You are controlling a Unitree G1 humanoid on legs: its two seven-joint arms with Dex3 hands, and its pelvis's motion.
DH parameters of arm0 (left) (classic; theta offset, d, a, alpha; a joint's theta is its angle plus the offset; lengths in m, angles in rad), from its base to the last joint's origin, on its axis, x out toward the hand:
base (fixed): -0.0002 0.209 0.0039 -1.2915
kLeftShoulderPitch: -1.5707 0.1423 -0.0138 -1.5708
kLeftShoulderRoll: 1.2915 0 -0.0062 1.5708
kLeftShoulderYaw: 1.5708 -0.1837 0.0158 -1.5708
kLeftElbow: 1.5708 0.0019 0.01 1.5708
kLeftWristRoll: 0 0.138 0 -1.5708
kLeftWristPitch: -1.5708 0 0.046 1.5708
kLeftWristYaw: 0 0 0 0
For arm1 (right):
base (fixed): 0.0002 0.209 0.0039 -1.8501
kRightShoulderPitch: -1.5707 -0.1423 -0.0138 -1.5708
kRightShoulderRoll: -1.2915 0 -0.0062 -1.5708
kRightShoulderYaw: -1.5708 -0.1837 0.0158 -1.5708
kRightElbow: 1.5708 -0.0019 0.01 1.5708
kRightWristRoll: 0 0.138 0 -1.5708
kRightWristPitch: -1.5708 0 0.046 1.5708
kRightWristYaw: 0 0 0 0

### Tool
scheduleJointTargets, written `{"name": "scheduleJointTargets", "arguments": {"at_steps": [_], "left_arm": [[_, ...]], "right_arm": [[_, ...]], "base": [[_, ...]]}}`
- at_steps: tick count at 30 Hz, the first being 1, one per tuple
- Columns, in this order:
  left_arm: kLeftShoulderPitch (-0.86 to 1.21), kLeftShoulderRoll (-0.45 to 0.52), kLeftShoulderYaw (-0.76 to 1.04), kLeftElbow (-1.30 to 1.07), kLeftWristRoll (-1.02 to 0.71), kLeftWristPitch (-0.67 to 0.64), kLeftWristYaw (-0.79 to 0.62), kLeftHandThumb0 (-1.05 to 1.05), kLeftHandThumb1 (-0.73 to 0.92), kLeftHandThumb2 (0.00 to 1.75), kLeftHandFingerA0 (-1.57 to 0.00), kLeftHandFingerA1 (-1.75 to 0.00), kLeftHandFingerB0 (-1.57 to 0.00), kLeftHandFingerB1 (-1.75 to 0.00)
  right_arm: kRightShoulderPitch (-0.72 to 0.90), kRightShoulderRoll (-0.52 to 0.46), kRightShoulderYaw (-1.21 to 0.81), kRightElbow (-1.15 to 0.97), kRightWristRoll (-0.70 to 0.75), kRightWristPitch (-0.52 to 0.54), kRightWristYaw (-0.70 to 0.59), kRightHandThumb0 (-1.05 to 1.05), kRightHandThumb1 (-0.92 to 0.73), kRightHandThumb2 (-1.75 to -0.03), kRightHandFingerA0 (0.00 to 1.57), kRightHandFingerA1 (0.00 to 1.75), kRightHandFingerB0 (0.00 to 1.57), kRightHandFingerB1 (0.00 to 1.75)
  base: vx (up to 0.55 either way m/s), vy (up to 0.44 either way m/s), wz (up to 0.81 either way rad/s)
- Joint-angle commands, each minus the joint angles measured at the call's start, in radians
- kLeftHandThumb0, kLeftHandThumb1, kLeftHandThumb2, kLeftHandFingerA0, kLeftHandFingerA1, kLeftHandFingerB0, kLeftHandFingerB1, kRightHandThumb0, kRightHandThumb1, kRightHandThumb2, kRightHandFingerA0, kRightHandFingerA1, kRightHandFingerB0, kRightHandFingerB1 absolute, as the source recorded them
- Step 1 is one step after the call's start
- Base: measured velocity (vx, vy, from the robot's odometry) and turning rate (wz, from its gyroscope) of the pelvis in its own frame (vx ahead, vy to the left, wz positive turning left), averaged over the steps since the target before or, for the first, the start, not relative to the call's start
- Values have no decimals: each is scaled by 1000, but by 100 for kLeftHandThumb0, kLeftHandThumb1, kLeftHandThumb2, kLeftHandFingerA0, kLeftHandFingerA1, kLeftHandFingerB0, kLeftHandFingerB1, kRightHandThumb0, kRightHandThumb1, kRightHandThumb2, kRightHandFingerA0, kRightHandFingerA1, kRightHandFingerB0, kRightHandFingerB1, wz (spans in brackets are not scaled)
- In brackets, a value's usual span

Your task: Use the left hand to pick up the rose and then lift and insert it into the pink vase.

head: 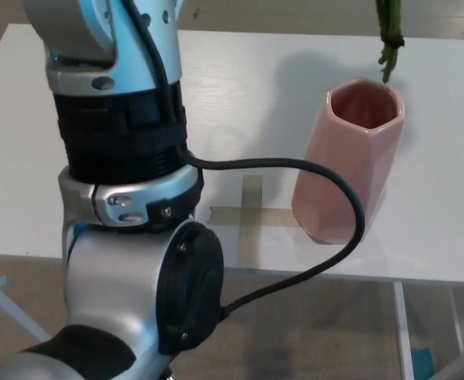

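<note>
Green rose stem [389,36] hangs down from top edge of pic, its cut end just above the back rim of the pink vase [347,162], not inside yet. Vase stands upright on white table [240,95], right of a tape cross [250,215]. Left arm [125,198] fills the left side w/ black cable [311,229] looping toward vase. Left hand itself is out of shot (so can't tell its grip); right hand doesn't show either.
</note>
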Motion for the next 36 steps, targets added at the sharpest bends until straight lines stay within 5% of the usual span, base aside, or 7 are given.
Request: {"name": "scheduleJointTargets", "arguments": {"at_steps": [1,36], "left_arm": [[31,-24,-42,-4,-49,6,16,-20,79,63,-112,-139,-81,-81],[125,34,-178,7,-50,-60,20,-21,77,63,-105,-144,-77,-83]], "right_arm": [[6,0,-5,4,5,2,2,-33,-66,-59,58,41,53,39],[-6,-2,3,6,-1,7,-4,-34,-66,-59,60,41,55,39]], "base": [[0,0,0],[0,0,0]]}}
